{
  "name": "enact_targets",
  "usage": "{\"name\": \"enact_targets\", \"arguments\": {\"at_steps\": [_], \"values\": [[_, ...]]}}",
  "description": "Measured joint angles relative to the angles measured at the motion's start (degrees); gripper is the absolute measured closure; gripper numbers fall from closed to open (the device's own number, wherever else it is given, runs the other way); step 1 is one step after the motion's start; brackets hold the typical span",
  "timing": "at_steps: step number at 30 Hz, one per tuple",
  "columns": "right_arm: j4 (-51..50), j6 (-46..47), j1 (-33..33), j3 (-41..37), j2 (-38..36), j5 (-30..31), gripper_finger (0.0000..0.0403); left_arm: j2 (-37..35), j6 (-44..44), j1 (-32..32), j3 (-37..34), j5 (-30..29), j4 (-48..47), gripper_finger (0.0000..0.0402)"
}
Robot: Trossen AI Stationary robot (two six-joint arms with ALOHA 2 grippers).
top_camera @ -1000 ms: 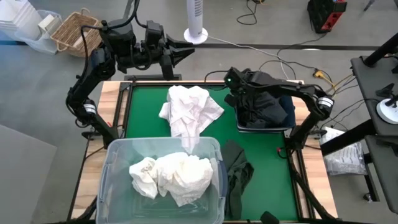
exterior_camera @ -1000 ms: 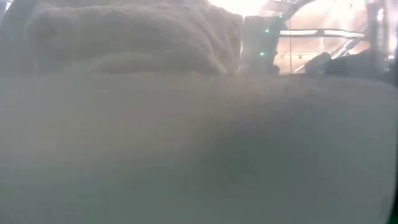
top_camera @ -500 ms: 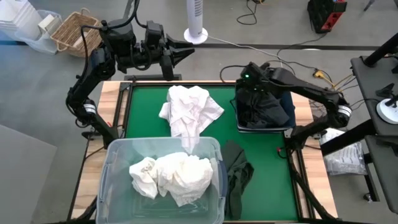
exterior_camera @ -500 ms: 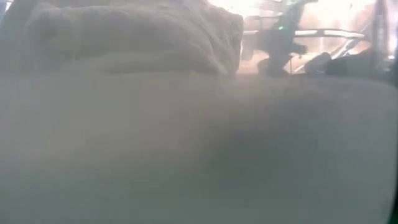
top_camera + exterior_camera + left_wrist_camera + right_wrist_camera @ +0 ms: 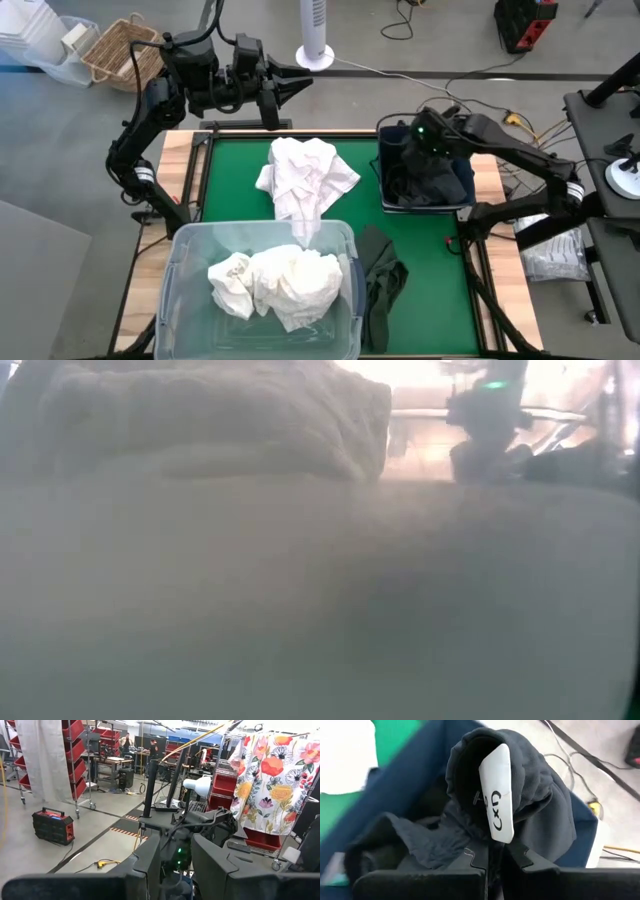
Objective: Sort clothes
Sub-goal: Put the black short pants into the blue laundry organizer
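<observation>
Dark clothes (image 5: 432,178) fill the dark blue bin (image 5: 383,170) at the table's right. On top is a black hooded garment (image 5: 540,805) with a white label (image 5: 499,795). My right gripper (image 5: 492,856) is shut on it, holding it up over the bin's far part (image 5: 415,145). A white garment (image 5: 303,175) lies on the green mat, its near end draped over the far rim of the clear tub (image 5: 190,245). More white clothes (image 5: 275,282) are in the tub. An olive garment (image 5: 381,275) lies right of the tub. My left gripper (image 5: 300,82) waits open, level, beyond the far edge.
The green mat (image 5: 235,190) has bare room left of the white garment and between that garment and the bin. A wicker basket (image 5: 118,50) and a white fan base (image 5: 315,55) stand on the floor beyond the table. The low view is almost wholly blocked by the tub's hazy wall (image 5: 300,590).
My right gripper has risen and gone toward the table's right edge, from the bin's left rim to above the bin's far part, rolling a little at the wrist. The dark clothes it doesn't hold stay in the bin.
</observation>
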Motion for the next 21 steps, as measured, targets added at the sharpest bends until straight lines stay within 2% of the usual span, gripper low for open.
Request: {"name": "enact_targets", "arguments": {"at_steps": [4, 13, 21], "values": [[2.0, -1.0, 0.1, -5.5, 0.0, 2.0, 0.039, 0.0, 0.0, 0.0, 0.0, 0.0, 0.0, 0.0313], [17.0, -1.7, 0.2, -20.5, 0.0, 2.2, 0.039, 0.0, 0.0, 0.0, 0.0, 0.0, 0.0, 0.0313], [27.2, 0.5, 0.1, -30.4, 0.1, 1.7, 0.039, 0.0, 0.0, 0.0, 0.0, -0.1, 0.0, 0.0313]]}}
